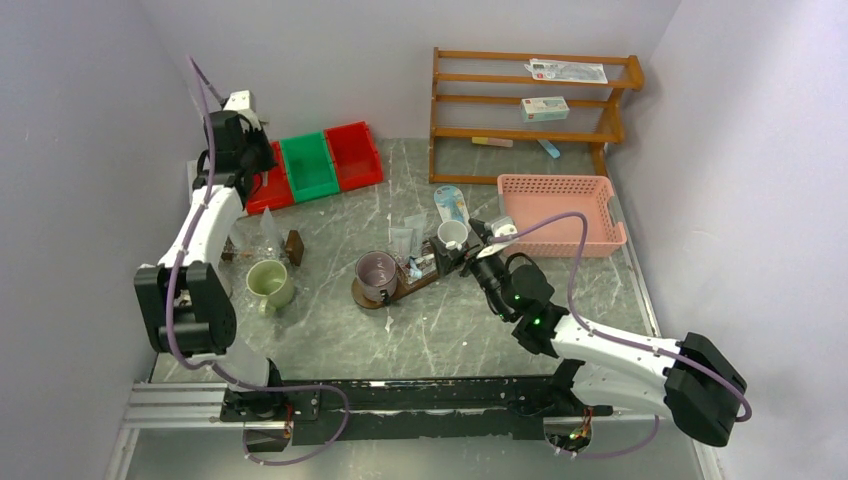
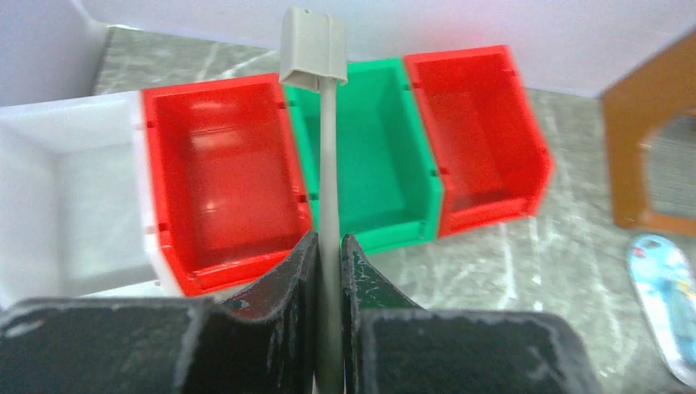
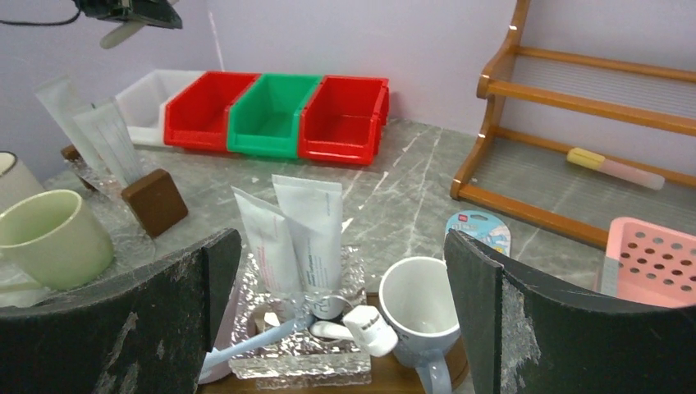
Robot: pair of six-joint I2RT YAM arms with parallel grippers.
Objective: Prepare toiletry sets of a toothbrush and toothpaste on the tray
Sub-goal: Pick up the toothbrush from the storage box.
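Note:
My left gripper (image 2: 329, 240) is shut on the slim grey-white handle of a toothbrush (image 2: 327, 156). Its capped head points away, over the green bin (image 2: 373, 156). From above, this gripper (image 1: 240, 140) hangs at the far left by the bins. The dark brown tray (image 1: 400, 290) lies mid-table with a purple-tinted mug (image 1: 377, 272) and a white mug (image 1: 453, 233) on it. My right gripper (image 3: 341, 240) is open just before the tray (image 3: 386, 382), its fingers either side of the white mug (image 3: 418, 304) and a clear holder (image 3: 287, 353). The holder carries two toothpaste tubes (image 3: 308, 230), a pale blue toothbrush (image 3: 254, 341) and a white capped one (image 3: 365, 328).
A green mug (image 1: 268, 282) stands left of the tray beside a brown block (image 1: 294, 247) and upright clear tubes (image 3: 98, 135). White, red, green and red bins (image 1: 330, 160) line the back left. A wooden rack (image 1: 530, 110), pink basket (image 1: 560, 210) and blister pack (image 1: 450, 203) sit back right.

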